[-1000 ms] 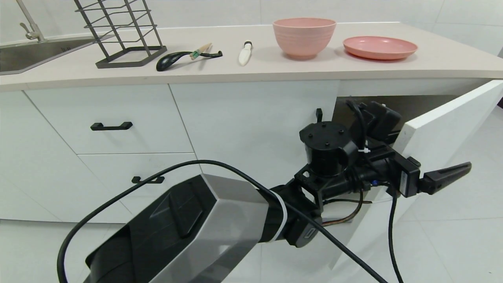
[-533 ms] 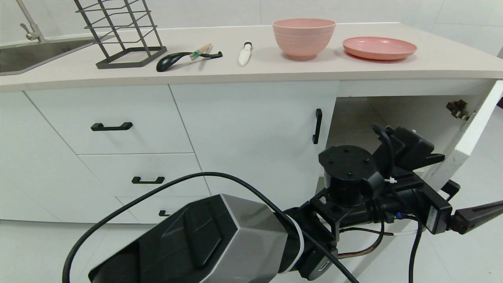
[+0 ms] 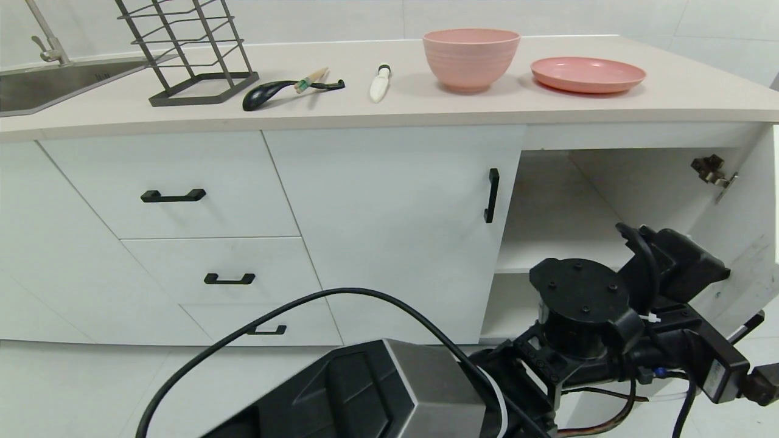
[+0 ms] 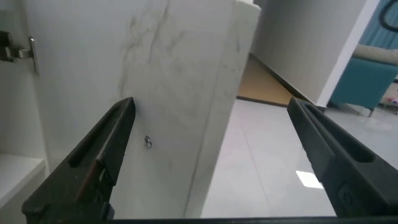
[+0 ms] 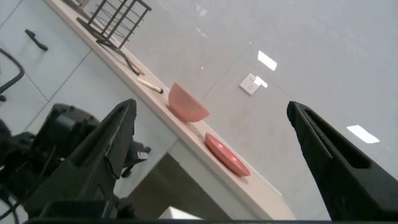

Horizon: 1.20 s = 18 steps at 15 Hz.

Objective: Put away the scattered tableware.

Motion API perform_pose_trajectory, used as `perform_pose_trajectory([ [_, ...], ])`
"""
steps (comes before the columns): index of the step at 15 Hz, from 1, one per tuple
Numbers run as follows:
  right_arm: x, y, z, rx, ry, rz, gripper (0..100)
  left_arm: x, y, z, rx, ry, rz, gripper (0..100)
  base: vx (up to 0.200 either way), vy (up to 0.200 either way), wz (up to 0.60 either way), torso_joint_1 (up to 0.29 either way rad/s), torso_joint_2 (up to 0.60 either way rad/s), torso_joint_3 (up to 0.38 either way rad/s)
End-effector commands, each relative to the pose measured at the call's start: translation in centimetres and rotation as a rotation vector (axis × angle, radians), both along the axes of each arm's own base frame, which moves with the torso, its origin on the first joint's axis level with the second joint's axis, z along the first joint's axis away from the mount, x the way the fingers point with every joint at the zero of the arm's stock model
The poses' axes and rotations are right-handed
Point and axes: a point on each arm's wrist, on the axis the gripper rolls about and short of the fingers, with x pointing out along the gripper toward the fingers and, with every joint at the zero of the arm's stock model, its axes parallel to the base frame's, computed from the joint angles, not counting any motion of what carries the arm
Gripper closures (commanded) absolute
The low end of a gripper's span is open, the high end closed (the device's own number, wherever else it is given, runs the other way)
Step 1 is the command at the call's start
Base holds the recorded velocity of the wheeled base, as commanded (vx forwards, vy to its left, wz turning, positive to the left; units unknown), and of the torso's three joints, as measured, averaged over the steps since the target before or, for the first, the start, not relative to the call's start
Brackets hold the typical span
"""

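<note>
Round ribbed pink bowl [image 3: 471, 58], flat plate [image 3: 588, 73] on matte tabletop [image 3: 669, 97], well above your released left claw [image 4: 211, 102]; right claw [image 5: 211, 104] released too.

Steel sink [image 3: 61, 79] sunk in counter [image 3: 688, 97], far left; tap [image 3: 47, 38] behind it. White drawers [image 3: 182, 213] stacked beneath, black handles. Wall socket [image 5: 250, 83] above counter. Pale tiled floor [image 3: 61, 389].
</note>
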Motion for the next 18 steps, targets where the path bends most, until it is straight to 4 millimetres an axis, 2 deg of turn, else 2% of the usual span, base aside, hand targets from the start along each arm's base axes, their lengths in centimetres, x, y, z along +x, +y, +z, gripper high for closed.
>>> perform_pose_trajectory([
  [1,-0.1,0.0,0.5,0.002,-0.020,-0.012,0,-0.8,-2.0,-2.0,-0.018,0.009,0.005,0,0.000,0.000,0.00,0.000,0.00,0.000],
  [3,-0.3,0.0,0.9,0.011,-0.041,-0.031,0,-2.4,-4.0,-2.5,-0.074,-0.007,-0.016,0,0.000,0.000,0.00,0.000,0.00,0.000],
  [7,-0.9,0.2,0.9,0.003,-0.070,-0.057,0,-4.7,-5.1,-4.0,-0.050,0.005,-0.061,0,0.000,0.000,0.00,0.000,0.00,0.000],
  [10,-1.9,0.5,0.9,-0.009,-0.111,-0.101,0,-9.2,-6.9,-7.6,0.003,0.027,-0.140,0,0.000,0.000,0.00,0.000,0.00,0.000],
  [11,-2.3,0.6,0.8,-0.014,-0.126,-0.113,0,-9.4,-6.9,-7.6,-0.010,0.023,-0.143,0,0.000,0.000,0.00,0.000,0.00,0.000],
  [12,-2.6,0.8,0.7,-0.016,-0.137,-0.117,0,-9.0,-6.7,-7.0,-0.035,0.017,-0.134,0,0.000,0.000,0.00,0.000,0.00,0.000],
  [13,-2.8,0.8,0.6,-0.016,-0.137,-0.116,0,-7.6,-6.1,-5.7,-0.080,0.019,-0.104,0,0.000,0.000,0.00,0.000,0.00,0.000],
  [15,-2.8,0.8,0.6,-0.012,-0.130,-0.113,0,-5.0,-4.2,-1.2,-0.188,0.023,-0.067,0,0.000,0.000,0.00,0.000,0.00,0.000],
  [16,-2.8,0.8,0.5,-0.012,-0.127,-0.113,0,-4.4,-3.5,-0.2,-0.200,0.022,-0.055,0,0.000,0.000,0.00,0.000,0.00,0.000],
  [17,-2.7,0.8,0.4,-0.010,-0.121,-0.110,0,-2.8,-0.9,1.9,-0.197,0.020,-0.010,0,0.000,0.000,0.00,0.000,0.00,0.000],
  [18,-2.6,0.7,-0.2,-0.004,-0.100,-0.107,0,-1.6,1.7,2.7,-0.175,0.024,0.035,0,0.000,0.000,0.00,0.000,0.00,0.000],
])
